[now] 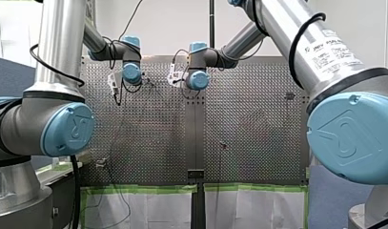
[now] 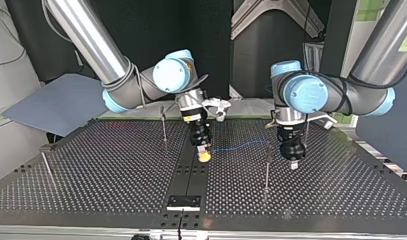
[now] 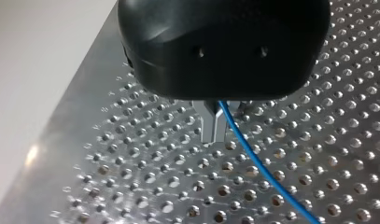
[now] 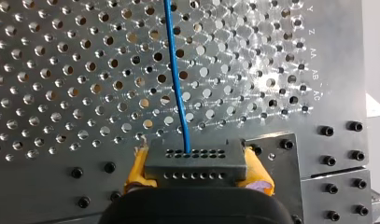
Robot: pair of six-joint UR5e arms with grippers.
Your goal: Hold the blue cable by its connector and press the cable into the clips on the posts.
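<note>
My right gripper is clamped on one dark connector, a yellow pad on either side of the block. The single blue cable leaves the connector's holed face and runs straight ahead of the gripper over the perforated table. My left gripper has its two metal fingers drawn close together, and the cable comes out from between them. It looks pinched there, though the black gripper body hides most of the contact.

In the top view the two grippers, my right and my left, hang well above the table with the cable strung between them. Its long axis lies across the view, nearly level with a slight wave, and the connector end sits at the view's left.

Three thin upright posts stand clear — one beside my right gripper, one between the grippers and one well apart at the view's left. The cable passes close by the top of the middle post, but I cannot tell whether it sits in a clip.
</note>
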